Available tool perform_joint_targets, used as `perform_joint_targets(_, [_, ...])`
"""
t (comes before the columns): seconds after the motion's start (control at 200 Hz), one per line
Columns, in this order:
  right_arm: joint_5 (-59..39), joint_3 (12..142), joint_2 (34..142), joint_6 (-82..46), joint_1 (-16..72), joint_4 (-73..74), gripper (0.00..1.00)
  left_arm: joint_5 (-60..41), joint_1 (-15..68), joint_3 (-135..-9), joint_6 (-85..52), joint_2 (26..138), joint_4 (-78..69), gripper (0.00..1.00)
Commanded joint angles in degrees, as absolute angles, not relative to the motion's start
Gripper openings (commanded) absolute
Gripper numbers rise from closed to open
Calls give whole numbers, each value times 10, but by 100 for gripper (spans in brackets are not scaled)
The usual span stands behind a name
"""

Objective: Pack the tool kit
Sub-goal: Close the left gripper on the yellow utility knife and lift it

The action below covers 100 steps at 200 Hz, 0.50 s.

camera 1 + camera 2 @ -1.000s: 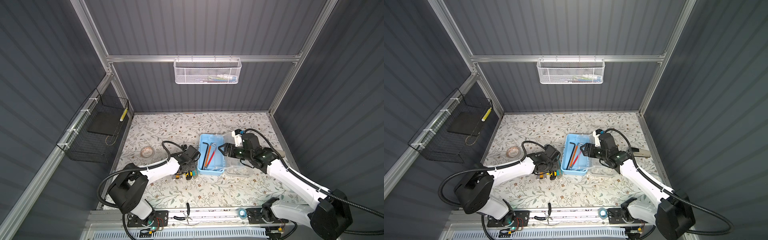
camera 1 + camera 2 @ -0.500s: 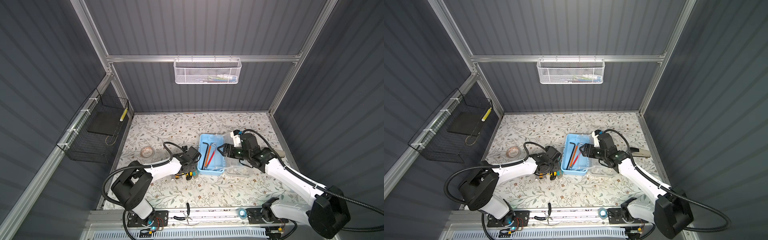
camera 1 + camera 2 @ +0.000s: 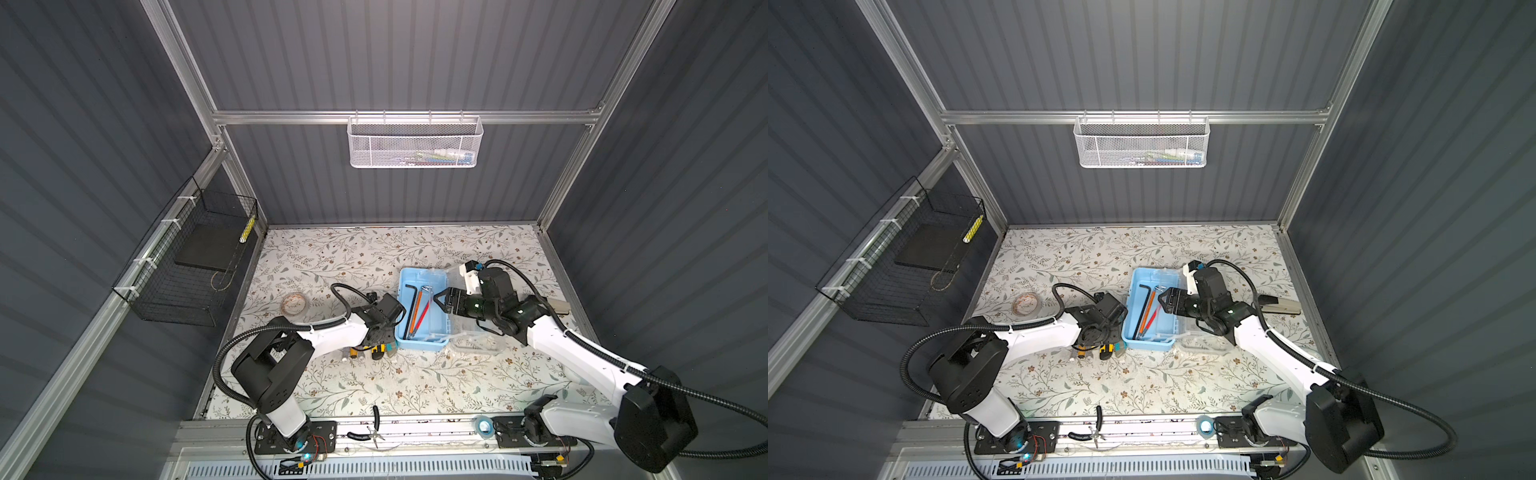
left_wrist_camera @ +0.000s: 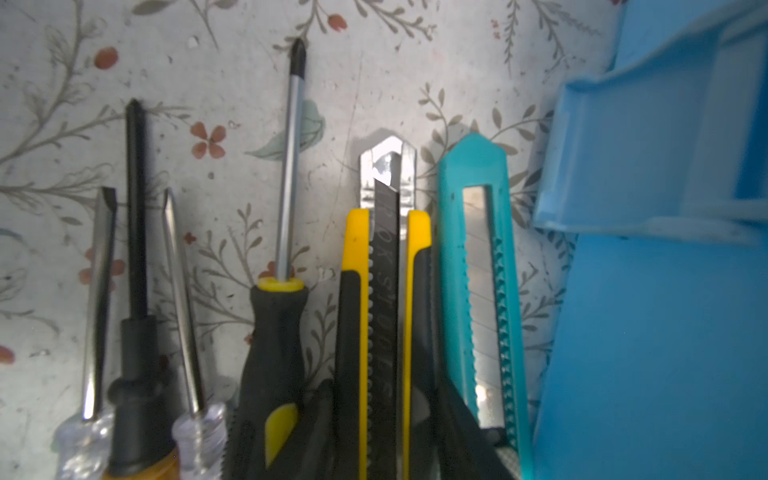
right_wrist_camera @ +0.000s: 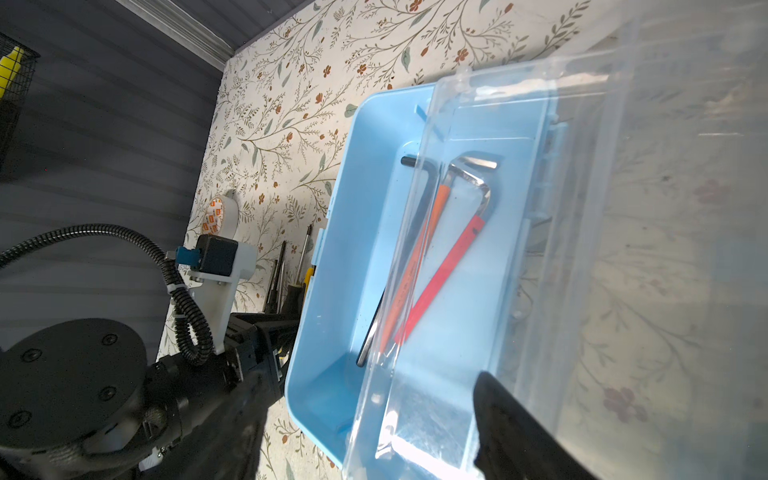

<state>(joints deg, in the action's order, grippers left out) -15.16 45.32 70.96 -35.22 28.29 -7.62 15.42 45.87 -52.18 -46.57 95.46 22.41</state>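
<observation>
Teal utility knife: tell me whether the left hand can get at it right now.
Probably not cleanly. The teal utility knife lies hemmed in between the yellow-black knife and the blue box, and the left hand is part open astride that knife.

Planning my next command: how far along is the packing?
Done: three hex keys lie in the blue box. In hand: left gripper straddles the yellow-black knife, grip unclear; right gripper, open, sits at the open clear lid. Left: that knife, the teal knife and four screwdrivers on the table, then closing.
</observation>
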Motion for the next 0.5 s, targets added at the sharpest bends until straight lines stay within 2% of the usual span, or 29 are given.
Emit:
perform_joint_targets(0.0, [-152,449,720,-355,285,-70,78,154,461,-520,-458,996,253,39])
perform_joint_targets(0.495, [-151,446,724,-356,285,-68,78,171,461,-524,-452,1005,261,41])
